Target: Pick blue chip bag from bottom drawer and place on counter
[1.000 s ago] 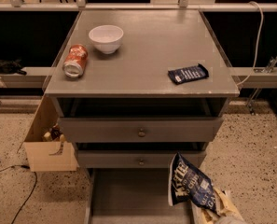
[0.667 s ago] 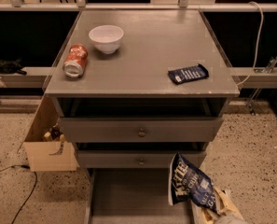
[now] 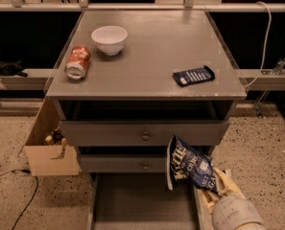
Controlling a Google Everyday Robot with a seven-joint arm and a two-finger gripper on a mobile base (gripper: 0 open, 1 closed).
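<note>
Lifts the chip bag [image 3: 187, 166] higher than before, pinching it with the fingers [image 3: 224, 185] of the gripper [image 3: 216, 192]. Go straight up, clear of the surface [image 3: 151, 56] edge.

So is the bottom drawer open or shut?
Open: the bottom drawer is pulled out, floor showing; the gripper is low right, beside the blue chip bag.

White bowl [image 3: 109, 39] is sitting upright, upper left of centre. Red soda can [image 3: 78, 62] is lying on its side just below-left of it, not touching. Flat dark-blue packet [image 3: 194, 75] is lying right of centre, slightly tilted. Open cardboard box [image 3: 51, 157] is standing at mid-left on the speckled floor [image 3: 267, 147]. Black cable [image 3: 24, 202] is trailing through the lower-left corner. White cable [image 3: 266, 37] is hanging at upper right.
</note>
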